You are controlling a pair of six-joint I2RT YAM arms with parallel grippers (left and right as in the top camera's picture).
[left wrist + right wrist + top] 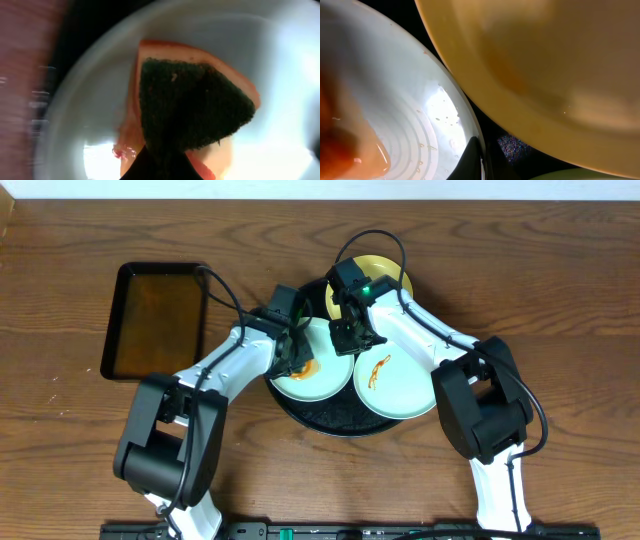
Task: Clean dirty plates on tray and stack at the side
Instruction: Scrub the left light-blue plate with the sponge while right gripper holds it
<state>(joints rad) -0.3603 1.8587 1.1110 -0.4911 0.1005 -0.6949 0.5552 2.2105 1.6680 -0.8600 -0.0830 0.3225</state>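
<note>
The round black tray (330, 420) holds three plates. The pale yellow plate (385, 275) lies at the back and fills the upper right of the right wrist view (545, 65). A mint-blue plate (318, 385) with an orange-brown smear lies front left. A second smeared mint-blue plate (400, 385) lies front right. My left gripper (296, 352) is shut on a green-and-orange sponge (195, 105) pressed on the left plate (90, 115). My right gripper (350, 337) is shut on that plate's rim (445, 100), its fingers (480, 160) pinching the edge.
A smaller rectangular black tray (112, 330) with a brown bottom stands at the left. Brown wood-grain tabletop (560, 290) surrounds the round tray. Cables loop over the back of both arms.
</note>
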